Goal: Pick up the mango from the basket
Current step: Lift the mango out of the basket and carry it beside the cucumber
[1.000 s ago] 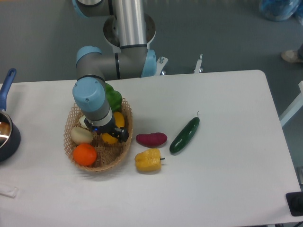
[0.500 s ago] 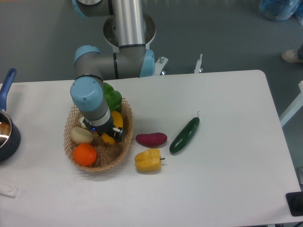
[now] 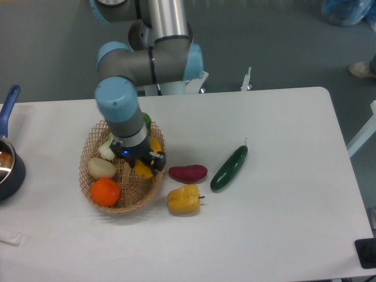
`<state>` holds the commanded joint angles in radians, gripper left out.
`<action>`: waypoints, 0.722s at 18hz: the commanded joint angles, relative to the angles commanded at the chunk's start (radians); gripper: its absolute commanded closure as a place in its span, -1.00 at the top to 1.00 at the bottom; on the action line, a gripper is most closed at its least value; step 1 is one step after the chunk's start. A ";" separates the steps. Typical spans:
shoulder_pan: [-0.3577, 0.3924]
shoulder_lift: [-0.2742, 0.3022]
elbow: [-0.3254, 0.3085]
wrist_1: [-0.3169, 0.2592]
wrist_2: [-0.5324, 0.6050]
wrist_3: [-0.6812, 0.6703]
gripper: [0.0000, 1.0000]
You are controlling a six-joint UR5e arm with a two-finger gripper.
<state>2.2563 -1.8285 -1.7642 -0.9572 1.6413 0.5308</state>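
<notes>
Over the basket point(image 3: 97, 191), fingers point(image 3: 154, 162) grip the mango point(image 3: 145, 168); orange point(image 3: 106, 191) and onion point(image 3: 101, 168) crowd left.

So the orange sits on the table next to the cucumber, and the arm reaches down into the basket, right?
Not quite. The camera view shows the orange lying inside the basket, at its near left end, far from the cucumber on the table. The arm does reach into the basket.
</notes>
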 joint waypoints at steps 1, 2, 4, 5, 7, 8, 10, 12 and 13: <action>0.018 0.000 0.009 0.000 0.000 0.003 -0.89; 0.038 0.000 0.015 0.000 0.000 0.021 -0.88; 0.086 0.002 0.020 0.002 -0.005 0.090 -0.86; 0.109 0.003 0.023 0.002 -0.005 0.130 -0.84; 0.166 0.011 0.025 0.000 -0.003 0.205 -0.81; 0.190 0.009 0.023 0.000 -0.005 0.236 -0.80; 0.235 0.011 0.023 0.000 -0.005 0.303 -0.77; 0.276 0.008 0.028 0.000 -0.011 0.386 -0.76; 0.293 0.005 0.028 0.000 -0.017 0.429 -0.76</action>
<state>2.5493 -1.8239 -1.7365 -0.9572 1.6245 0.9598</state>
